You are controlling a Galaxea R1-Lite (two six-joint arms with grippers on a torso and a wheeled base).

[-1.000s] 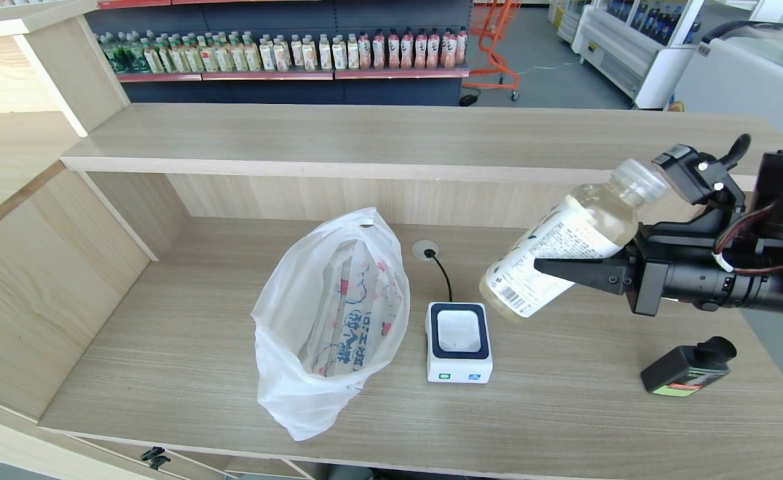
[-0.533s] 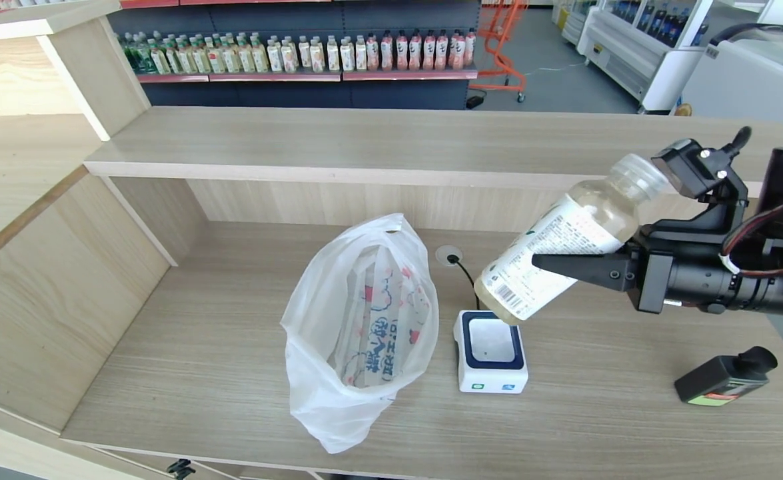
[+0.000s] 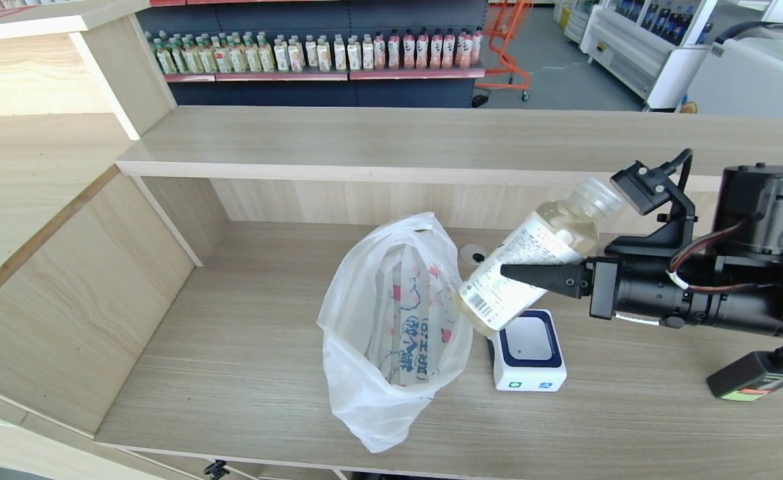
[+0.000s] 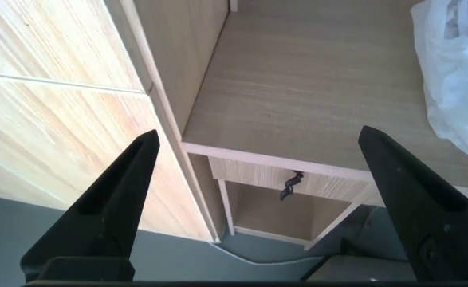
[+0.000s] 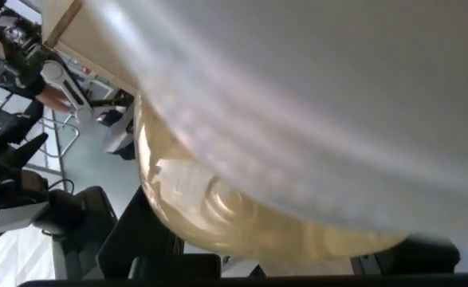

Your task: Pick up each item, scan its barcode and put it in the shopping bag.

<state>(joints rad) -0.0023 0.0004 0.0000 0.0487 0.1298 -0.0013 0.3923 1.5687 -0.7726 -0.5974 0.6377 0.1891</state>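
The right hand [image 3: 532, 259] clamps the tilted bottle [image 3: 498, 293] mid-body, cap toward the wrist, base jutting beyond.

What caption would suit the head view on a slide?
Right gripper holds a tilted bottle, barcode end down, near the scanner and the open bag on the counter.

A wooden counter [image 3: 231, 347] lies near; far behind stand a shelf of bottles [image 3: 311, 53], an orange trolley [image 3: 506, 47] and, far right, white freezers [image 3: 631, 47].

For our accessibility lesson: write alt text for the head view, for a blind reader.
The right gripper holds a tilted bottle aloft, base near the scanner and open shopping bag on a wooden counter. The bag looks empty.
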